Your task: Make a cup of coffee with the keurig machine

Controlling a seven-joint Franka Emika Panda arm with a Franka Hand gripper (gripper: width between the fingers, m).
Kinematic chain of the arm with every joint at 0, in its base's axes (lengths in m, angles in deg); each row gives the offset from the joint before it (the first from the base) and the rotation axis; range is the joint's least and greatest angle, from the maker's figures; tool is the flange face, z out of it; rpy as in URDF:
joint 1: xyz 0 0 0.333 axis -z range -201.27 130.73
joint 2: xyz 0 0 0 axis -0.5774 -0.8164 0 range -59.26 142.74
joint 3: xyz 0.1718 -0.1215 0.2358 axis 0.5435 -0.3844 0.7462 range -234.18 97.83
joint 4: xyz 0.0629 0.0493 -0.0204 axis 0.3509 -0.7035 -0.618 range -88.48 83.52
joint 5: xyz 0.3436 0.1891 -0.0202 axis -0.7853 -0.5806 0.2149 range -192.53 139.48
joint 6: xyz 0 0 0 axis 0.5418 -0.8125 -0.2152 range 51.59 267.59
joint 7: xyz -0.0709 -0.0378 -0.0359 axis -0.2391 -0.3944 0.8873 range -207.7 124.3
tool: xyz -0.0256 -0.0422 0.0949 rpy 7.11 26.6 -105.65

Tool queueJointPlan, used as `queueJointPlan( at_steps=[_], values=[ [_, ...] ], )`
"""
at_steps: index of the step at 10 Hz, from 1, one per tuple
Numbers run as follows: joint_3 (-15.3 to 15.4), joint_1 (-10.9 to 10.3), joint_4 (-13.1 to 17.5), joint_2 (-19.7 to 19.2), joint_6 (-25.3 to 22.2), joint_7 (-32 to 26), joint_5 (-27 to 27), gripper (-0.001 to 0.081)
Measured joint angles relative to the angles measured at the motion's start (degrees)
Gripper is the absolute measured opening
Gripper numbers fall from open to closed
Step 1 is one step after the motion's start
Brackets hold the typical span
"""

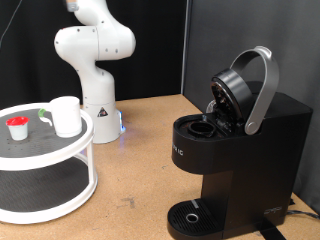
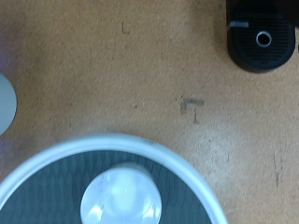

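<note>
The white cup (image 1: pixel 66 115) stands on the top shelf of a round white two-tier stand (image 1: pixel 60 150) at the exterior view's left. It shows from above in the wrist view (image 2: pixel 117 198), blurred. The black keurig machine (image 1: pixel 240 150) stands at the exterior view's right with its grey-handled lid raised and the pod chamber open. Its drip tray shows in the wrist view (image 2: pixel 262 39). The gripper shows in neither view; the arm rises out of the exterior view's top, and the wrist camera looks down from high above the stand.
A small red-and-white pod (image 1: pixel 16 128) sits on the stand's top shelf beside the cup. The white robot base (image 1: pixel 95 70) stands behind the stand. Brown tabletop (image 1: pixel 140 170) lies between the stand and the machine.
</note>
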Motion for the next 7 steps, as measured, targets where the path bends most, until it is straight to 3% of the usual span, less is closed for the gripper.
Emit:
queueJointPlan(
  at_steps=[3,7],
  values=[
    [-4.91,0.75,3.00,-0.93,-6.44,-6.17,4.38,0.0806],
    [-9.30,0.93,5.53,-2.09,-5.95,-9.02,7.75,0.0806]
  ],
)
